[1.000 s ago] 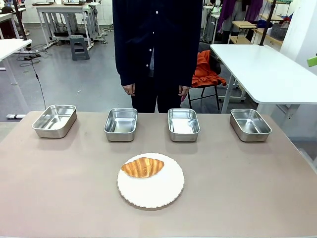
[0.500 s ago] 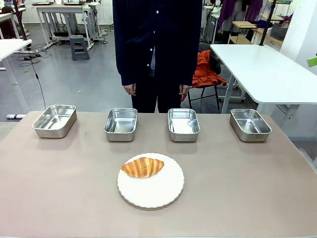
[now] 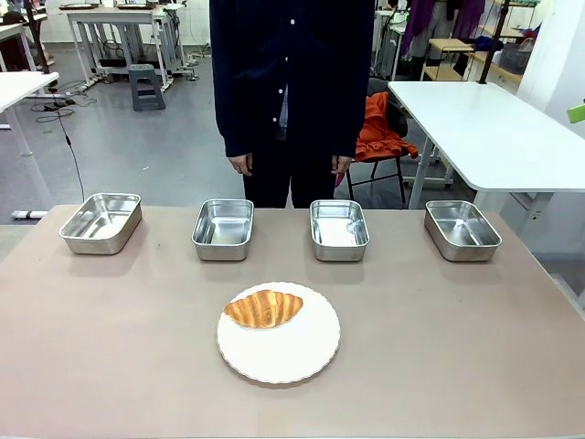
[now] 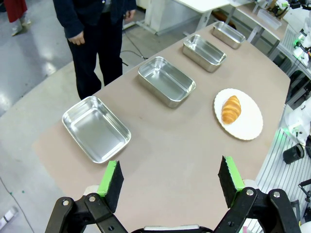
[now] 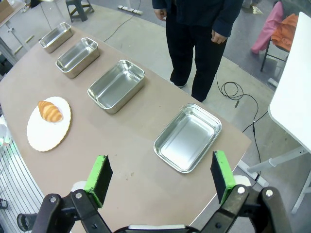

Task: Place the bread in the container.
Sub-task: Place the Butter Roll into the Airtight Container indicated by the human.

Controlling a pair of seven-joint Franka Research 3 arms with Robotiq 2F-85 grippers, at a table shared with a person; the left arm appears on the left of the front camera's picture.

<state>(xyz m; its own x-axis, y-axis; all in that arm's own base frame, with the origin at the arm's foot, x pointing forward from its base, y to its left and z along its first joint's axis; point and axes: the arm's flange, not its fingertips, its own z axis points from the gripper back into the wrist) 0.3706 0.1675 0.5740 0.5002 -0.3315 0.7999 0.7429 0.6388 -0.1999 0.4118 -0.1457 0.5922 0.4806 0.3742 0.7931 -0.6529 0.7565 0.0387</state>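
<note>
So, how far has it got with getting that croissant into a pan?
Nothing looks done yet. The croissant lies on the plate, and all four pans along the far side are empty. Nothing is in hand: the left claw and right claw hang open above the table, touching nothing. Everything is left: grasp the croissant, carry it over, set it in a pan.

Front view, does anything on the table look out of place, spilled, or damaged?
Nothing stands out. The four steel pans sit upright and empty in a row; the croissant lies whole on the white plate, off-centre toward its far edge.
</note>
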